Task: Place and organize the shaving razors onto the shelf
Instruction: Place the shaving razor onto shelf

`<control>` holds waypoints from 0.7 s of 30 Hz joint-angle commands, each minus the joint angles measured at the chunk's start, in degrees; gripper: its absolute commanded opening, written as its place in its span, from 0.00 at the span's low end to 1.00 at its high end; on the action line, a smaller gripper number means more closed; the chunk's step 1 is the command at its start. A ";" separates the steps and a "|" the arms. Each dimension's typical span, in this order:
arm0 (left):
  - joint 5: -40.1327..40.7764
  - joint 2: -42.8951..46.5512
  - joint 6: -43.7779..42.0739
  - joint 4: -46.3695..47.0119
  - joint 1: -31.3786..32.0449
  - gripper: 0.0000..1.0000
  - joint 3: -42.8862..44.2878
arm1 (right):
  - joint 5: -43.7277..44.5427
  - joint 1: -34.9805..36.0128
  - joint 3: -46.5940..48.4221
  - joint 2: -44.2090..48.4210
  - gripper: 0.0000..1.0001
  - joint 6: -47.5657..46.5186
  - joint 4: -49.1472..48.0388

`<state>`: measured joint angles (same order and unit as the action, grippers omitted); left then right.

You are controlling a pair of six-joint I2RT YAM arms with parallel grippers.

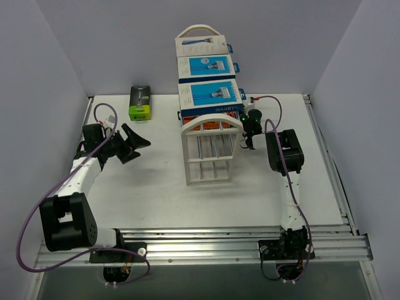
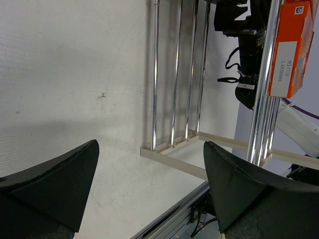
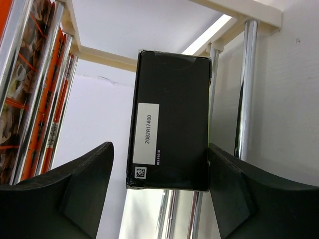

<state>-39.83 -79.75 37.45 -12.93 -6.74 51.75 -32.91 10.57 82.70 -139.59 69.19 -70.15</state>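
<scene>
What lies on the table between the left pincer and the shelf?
Nothing: in the top view, only bare table separates the left pincer from the shelf.

Cream-white shelf (image 1: 210, 147), blue-and-white razor boxes (image 1: 209, 94), orange razor boxes (image 2: 295, 30), one black box (image 3: 172, 74) (white barcode label), one black-and-lime-green box (image 1: 140, 103), white bench (image 1: 156, 194).

The cream-white shelf (image 1: 210, 160) stands in the middle of the table (image 1: 156, 194), arched ends up. Three blue-and-white boxes (image 1: 210, 94) lie flat in a row along its top tier, the nearest marked HARRY'S. Orange boxes (image 1: 215, 125) are packed on edge on the tier beneath. A black box (image 3: 169, 119) with a white barcode label sits among the shelf's chrome bars, below the orange ones. One black-and-lime box (image 1: 140, 102) stands on the table, well apart to the shelf's left.
</scene>
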 commanded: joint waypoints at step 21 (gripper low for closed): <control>-2.53 -0.59 1.22 4.05 0.24 0.94 -0.51 | 3.28 -0.02 1.50 11.27 0.89 -16.27 15.21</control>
<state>-41.04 -79.79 38.59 -12.16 -6.74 51.20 -31.03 10.50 82.61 -133.53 57.49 -56.60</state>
